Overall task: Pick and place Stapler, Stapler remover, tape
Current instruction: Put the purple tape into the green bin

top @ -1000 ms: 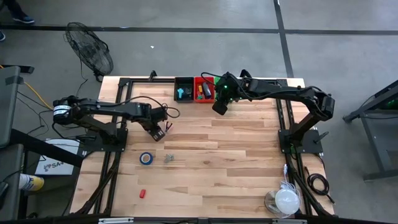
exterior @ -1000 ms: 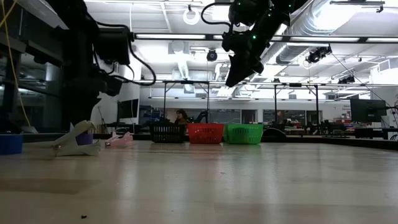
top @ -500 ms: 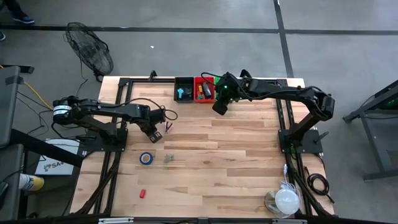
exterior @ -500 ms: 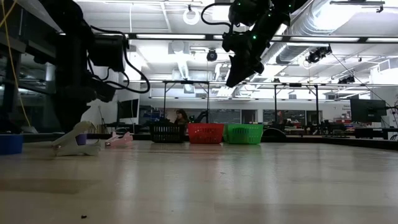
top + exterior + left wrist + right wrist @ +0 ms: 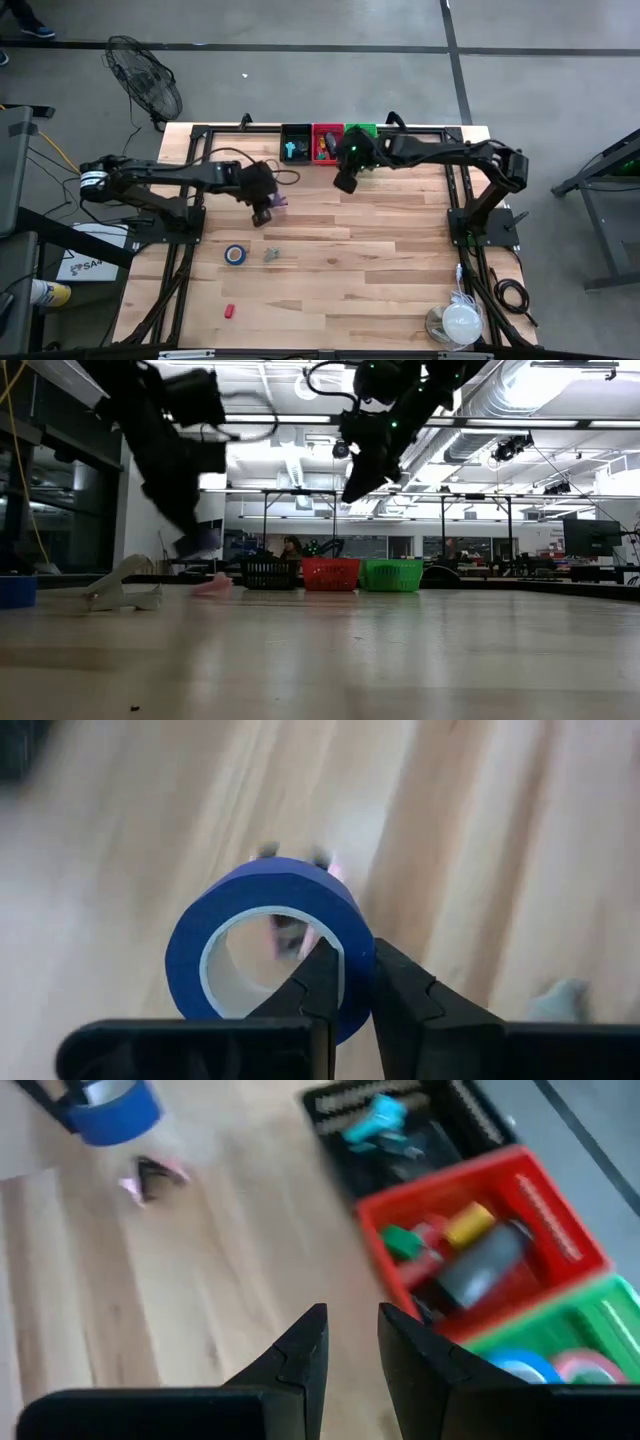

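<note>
A blue tape roll (image 5: 232, 900) is lifted above the wooden table by my left gripper (image 5: 350, 955), which is shut on it left of the table's middle (image 5: 268, 208). In the low view the roll (image 5: 205, 540) hangs well above the tabletop. A small pink staple remover (image 5: 150, 1175) lies on the wood beneath it. A second blue roll (image 5: 235, 254) and a grey tool (image 5: 271, 254) lie nearer the near edge. My right gripper (image 5: 350, 1315) is open and empty, raised in front of the bins (image 5: 343, 182). My left gripper holds the blue tape roll by its ring wall (image 5: 345, 925), with one finger inside the hole and one outside. The roll is lifted clear of the table, its hole facing along the fingers.
Three small bins stand at the far edge: black (image 5: 295, 142), red (image 5: 325, 142) holding several items, and green (image 5: 360, 130) with tape rolls inside. A small red piece (image 5: 228, 311) lies near the near-left corner. Bare wood stretches over the table's middle and right.
My left gripper has risen from the tabletop with the blue tape roll and moved a little toward the table's right. The roll, low beside the grey tool before, is now lifted clear. My right gripper has shifted slightly toward the left.
</note>
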{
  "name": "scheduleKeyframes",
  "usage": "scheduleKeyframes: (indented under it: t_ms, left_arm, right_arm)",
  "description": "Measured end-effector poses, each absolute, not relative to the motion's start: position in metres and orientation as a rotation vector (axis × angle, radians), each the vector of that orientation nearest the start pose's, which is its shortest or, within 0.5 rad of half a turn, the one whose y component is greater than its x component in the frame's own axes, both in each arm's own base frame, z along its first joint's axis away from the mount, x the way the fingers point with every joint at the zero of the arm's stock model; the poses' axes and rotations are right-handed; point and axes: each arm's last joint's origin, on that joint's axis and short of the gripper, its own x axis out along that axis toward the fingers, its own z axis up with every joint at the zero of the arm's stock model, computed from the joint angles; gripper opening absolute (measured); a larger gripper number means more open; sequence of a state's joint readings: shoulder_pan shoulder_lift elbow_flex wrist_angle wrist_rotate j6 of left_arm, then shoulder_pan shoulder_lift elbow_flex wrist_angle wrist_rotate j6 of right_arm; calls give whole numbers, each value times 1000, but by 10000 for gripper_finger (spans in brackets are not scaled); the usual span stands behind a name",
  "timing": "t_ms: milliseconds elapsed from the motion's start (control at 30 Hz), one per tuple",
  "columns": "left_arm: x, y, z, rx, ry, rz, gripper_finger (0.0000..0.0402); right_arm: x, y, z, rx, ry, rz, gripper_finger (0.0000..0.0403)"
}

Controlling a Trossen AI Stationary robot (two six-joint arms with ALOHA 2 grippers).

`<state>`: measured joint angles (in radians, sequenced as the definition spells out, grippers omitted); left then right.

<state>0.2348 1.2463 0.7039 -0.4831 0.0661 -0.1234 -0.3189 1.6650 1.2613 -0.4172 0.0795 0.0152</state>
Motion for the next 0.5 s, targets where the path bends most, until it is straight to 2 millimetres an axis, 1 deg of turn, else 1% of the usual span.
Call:
scheduleKeyframes:
  t_ms: [100,233,300,333,400,500]
  left_arm:
    - [224,51,214,-214,907,157,30]
    - [216,48,233,-155,807,118,30]
    - [212,46,244,-130,742,68,30]
    - [210,45,249,-115,699,37,30]
    - [206,42,261,-91,610,-23,30]
    - [200,38,278,-56,480,-104,30]
  right_arm:
    - [352,-102,251,53,794,-328,83]
    - [364,-82,256,-11,710,-286,83]
    - [371,-72,260,-46,616,-254,83]
    - [373,-67,259,-67,573,-239,83]
    - [377,-57,255,-109,465,-210,83]
    - [376,-46,245,-169,336,-186,83]
